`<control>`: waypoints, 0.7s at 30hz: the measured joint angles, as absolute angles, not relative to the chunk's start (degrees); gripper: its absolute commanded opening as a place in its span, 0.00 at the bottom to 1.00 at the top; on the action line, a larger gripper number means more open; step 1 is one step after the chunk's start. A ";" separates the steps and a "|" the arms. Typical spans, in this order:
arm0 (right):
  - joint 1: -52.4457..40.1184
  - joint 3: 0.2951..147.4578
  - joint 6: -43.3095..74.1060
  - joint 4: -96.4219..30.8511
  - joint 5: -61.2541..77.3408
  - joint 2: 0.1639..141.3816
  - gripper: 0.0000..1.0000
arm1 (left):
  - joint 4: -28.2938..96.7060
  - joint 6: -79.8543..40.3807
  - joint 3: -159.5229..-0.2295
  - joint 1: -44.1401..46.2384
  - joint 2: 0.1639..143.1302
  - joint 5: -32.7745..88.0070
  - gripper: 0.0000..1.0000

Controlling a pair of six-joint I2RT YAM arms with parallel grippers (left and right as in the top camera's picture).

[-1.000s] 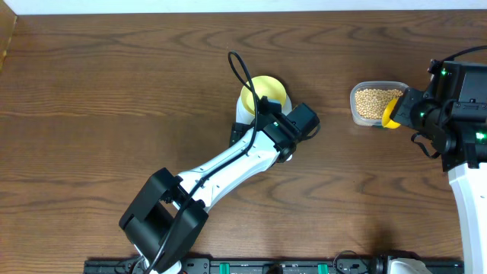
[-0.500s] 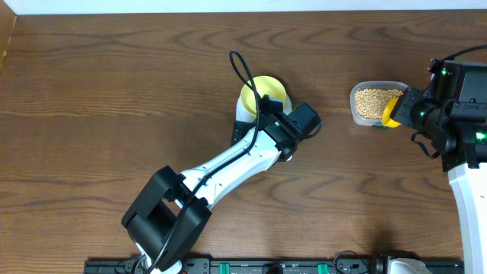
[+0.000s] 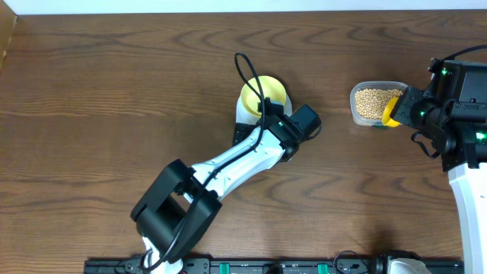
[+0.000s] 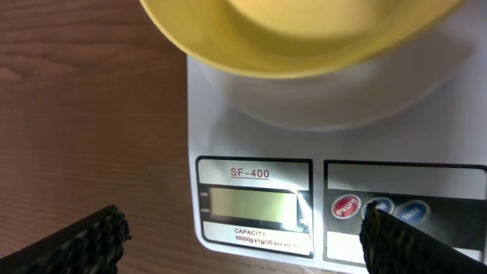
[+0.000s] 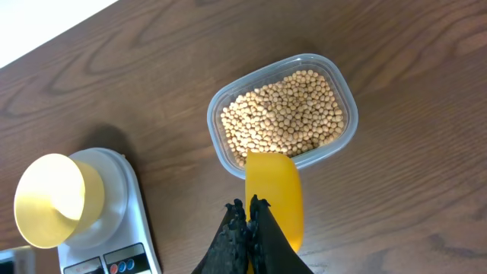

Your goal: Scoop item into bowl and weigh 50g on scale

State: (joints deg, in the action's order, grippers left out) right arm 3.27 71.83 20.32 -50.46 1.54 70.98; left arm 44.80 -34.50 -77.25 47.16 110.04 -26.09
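- The left arm (image 3: 228, 161) is showing long white shells with chunky black joints.
- A thin black cable (image 3: 237, 62) is looping up over its wrist.
- The right arm (image 3: 464, 190) is showing a white tube under boxy black parts.
- Little green lights (image 3: 444, 72) are glowing on both arms.
- The left fingers (image 4: 80, 243) are looking black and bumpy, and the right fingers (image 5: 242, 240) are looking black and rough too.

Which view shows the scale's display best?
Left wrist: the display sits at lower centre, close enough to read the SF-400 label; no digits visible. Overhead, the left arm covers it. Right wrist catches the scale at the frame's corner, display too small.
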 measured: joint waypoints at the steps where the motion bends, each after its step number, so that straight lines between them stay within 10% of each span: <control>1: 3.27 71.83 20.32 -50.43 1.54 70.98 0.01 | 44.75 -34.50 -77.23 47.16 110.37 -26.06 0.99; 21: 3.27 71.83 20.32 -50.26 1.54 70.98 0.01 | 43.13 -34.50 -74.39 47.13 110.59 -26.09 0.99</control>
